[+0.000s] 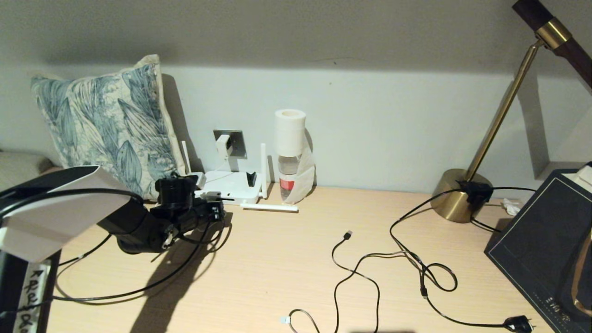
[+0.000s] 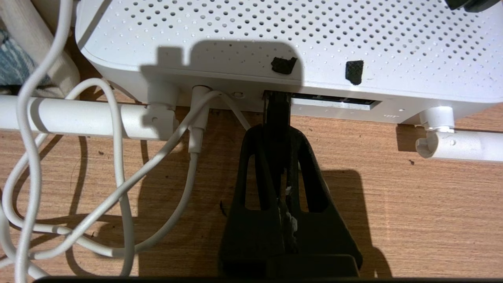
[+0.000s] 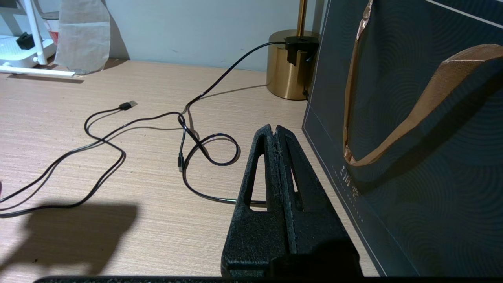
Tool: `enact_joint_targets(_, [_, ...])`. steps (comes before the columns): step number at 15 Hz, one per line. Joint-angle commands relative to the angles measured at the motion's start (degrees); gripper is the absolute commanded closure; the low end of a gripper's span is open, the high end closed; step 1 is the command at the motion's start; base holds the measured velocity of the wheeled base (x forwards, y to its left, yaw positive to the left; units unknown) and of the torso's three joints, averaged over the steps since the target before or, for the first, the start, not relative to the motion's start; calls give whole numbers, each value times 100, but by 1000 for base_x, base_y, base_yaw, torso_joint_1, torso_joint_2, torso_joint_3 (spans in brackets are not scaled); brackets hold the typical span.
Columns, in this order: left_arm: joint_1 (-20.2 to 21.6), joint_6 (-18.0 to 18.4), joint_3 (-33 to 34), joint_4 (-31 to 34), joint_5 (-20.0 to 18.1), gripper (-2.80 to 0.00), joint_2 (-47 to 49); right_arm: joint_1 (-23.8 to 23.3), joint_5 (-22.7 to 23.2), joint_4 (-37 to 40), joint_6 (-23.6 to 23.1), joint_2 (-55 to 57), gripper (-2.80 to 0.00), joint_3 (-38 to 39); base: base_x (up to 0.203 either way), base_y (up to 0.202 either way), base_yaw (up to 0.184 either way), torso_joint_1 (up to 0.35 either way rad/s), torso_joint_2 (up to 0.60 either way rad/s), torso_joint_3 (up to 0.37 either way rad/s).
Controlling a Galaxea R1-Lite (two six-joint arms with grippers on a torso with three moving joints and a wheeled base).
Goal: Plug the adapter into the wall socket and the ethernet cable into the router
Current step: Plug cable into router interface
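Wooden table (image 1: 286, 259): left end effector (image 2: 277, 129) (clamped on ethernet cable (image 2: 277, 114)) points its connector toward the router (image 2: 283, 39) port, twelve o'clock; right end effector (image 3: 275, 131) together.

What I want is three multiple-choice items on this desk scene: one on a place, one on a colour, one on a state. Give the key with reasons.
1. Where is the adapter?
A. On the table beside the lamp
B. Plugged into the wall socket
C. In the right pincer

2. What colour is the lamp base?
A. Red
B. Blue
C. Brass gold

3. How is the left pincer?
A. Shut on the ethernet cable at the router ports
B. Wide open over the bottle
C. Shut on the pillow

Key: 1 B, the white cube sits on the grey plate. 2 C, the round base shines gold. 3 A, its fingers pinch the black plug at the port edge; the right pincer is shut, empty, by the dark bag.
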Motion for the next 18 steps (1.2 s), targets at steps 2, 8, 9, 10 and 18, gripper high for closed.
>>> enact_joint_targets(2, [-13, -10, -27, 79, -8, 0, -20, 1, 4, -5, -4, 5, 0, 202, 0, 0, 0, 0, 0, 0])
enact_joint_targets(8, [-22, -10, -255, 672, -8, 0, -108, 1, 0, -5, -4, 5, 0, 202, 0, 0, 0, 0, 0, 0])
enact_joint_targets(9, [-22, -10, -271, 725, -8, 0, -108, 1, 0, -5, -4, 5, 0, 202, 0, 0, 0, 0, 0, 0])
enact_joint_targets(10, [-22, -10, -271, 734, 0, 0, -108, 1, 0, -5, -4, 5, 0, 202, 0, 0, 0, 0, 0, 0])
enact_joint_targets(18, [-48, -17, -473, 936, 5, 0, -108, 1, 0, -5, -4, 5, 0, 202, 0, 0, 0, 0, 0, 0])
